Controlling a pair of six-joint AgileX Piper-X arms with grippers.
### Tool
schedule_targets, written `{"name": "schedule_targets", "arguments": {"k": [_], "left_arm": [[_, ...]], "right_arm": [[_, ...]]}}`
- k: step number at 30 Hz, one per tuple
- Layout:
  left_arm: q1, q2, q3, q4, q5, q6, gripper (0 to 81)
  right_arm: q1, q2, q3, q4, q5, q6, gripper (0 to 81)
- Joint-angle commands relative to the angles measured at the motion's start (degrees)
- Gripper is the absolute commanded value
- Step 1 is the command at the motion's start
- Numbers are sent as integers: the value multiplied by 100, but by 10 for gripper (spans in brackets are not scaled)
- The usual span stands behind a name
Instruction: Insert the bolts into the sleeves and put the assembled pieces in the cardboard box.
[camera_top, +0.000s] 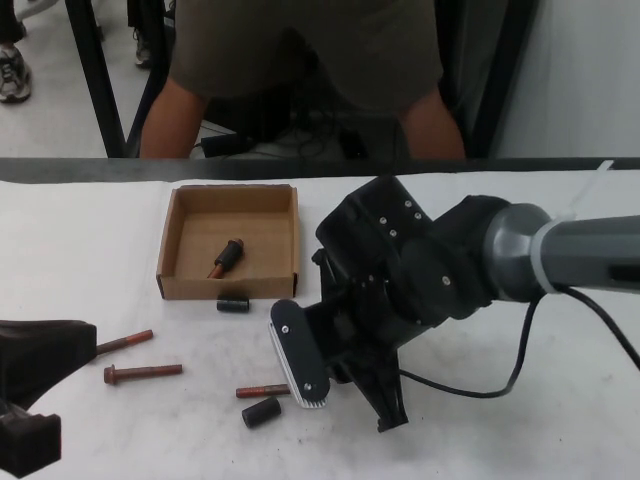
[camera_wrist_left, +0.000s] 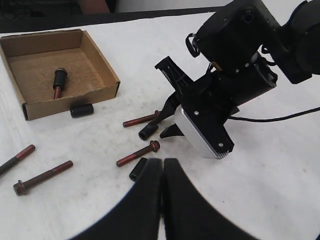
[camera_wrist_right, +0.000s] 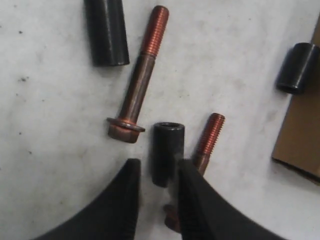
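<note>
The bench (camera_top: 80, 250) has a matt white cover flecked with grey smudges. Past its twelve o'clock edge, black frame posts (camera_top: 100, 80) stand on a pale floor.

Reading the high view as a clock, the cardboard box (camera_top: 190, 287) sits at ten o'clock, open-topped and brown, with a smooth floor. Inside it lies an assembled piece (camera_top: 227, 256), its black sleeve end toward one o'clock and its coppery shank toward seven. A box-side sleeve (camera_top: 233, 303) lies just beside the box's six o'clock wall, with its axis running nine to three.

At mid-bench the right gripper (camera_wrist_right: 159, 167) has its black fingers parted either side of one end of the middle sleeve (camera_wrist_right: 167, 145), a smooth dark tube. A sliver of bench shows between one finger and the tube, so nothing is clamped.

Two bolts flank that tube:
- A far bolt (camera_wrist_right: 209, 137) lies just beside it, copper-coloured, with its threaded tip pointing away from the fingers.
- A flanged bolt (camera_wrist_right: 134, 92) lies on the other side, with its head nearest the fingers. In the high view its long axis runs nine to three.

Past the flanged bolt rests the near sleeve (camera_wrist_right: 106, 32).

At eight o'clock lie a hex-headed bolt (camera_top: 143, 373) and a slanted bolt (camera_top: 125, 342). They are near the left gripper (camera_wrist_left: 162, 162), whose curved black fingers press together on nothing.
</note>
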Motion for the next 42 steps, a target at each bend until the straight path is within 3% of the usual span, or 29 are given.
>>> {"name": "schedule_targets", "arguments": {"k": [1, 9, 42], "left_arm": [[6, -61, 5, -33, 26, 46, 8], [6, -61, 5, -33, 26, 46, 8], [6, -61, 5, -33, 26, 134, 8]], "right_arm": [[-32, 176, -50, -144, 161, -226, 249], [-32, 305, -56, -691, 579, -329, 249], [184, 569, -217, 305, 299, -463, 249]]}}
